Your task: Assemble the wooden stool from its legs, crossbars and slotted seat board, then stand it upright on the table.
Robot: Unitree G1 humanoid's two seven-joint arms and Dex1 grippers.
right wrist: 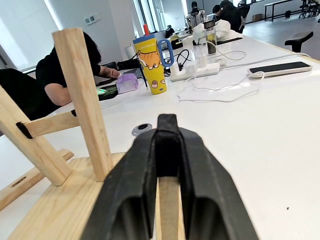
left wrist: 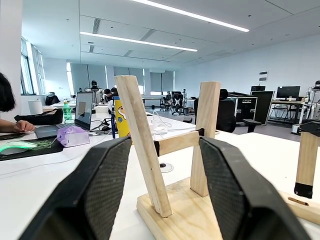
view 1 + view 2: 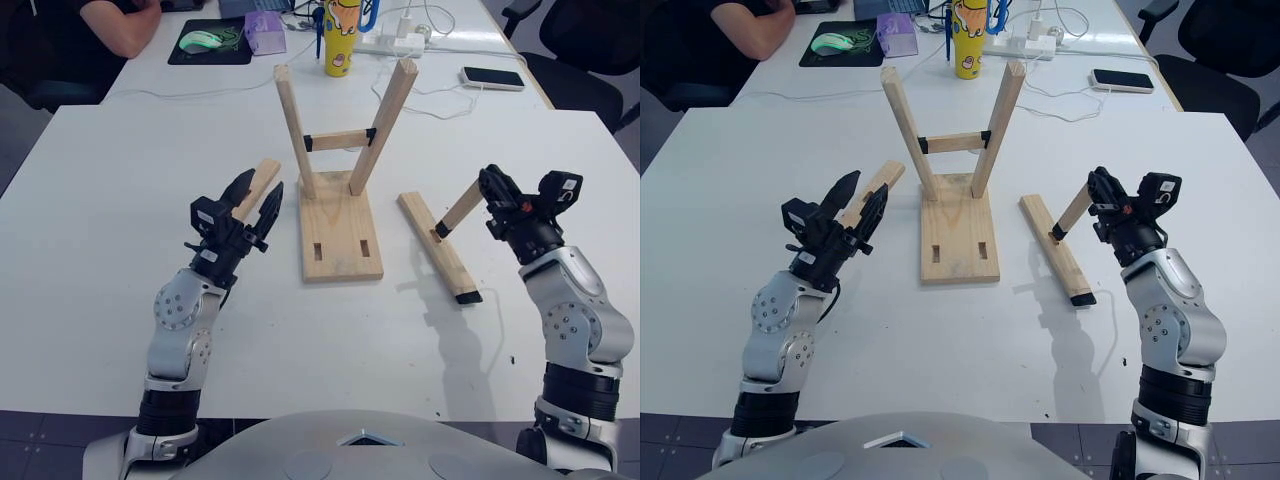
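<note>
The slotted seat board (image 3: 340,245) lies flat at the middle of the white table (image 3: 100,250), two legs (image 3: 294,125) standing tilted out of its far end and joined by a crossbar (image 3: 340,141), while the two slots at its near end stay unfilled. Just off the board's left edge a loose leg (image 3: 269,168) rests on the table, and the left gripper (image 3: 264,184) hovers over its near end with its fingers spread wide and nothing between them. Off the board's right edge a fourth leg (image 3: 437,247) lies flat, pointing toward the table's near edge; a second crossbar (image 3: 462,207) rises from it at an angle, and the right gripper (image 3: 488,188) is clamped on the bar's upper end. Beyond the table's far edge, on the adjoining desk, stand a yellow cup (image 3: 340,40), a power strip (image 3: 395,44) and a phone (image 3: 492,77).
</note>
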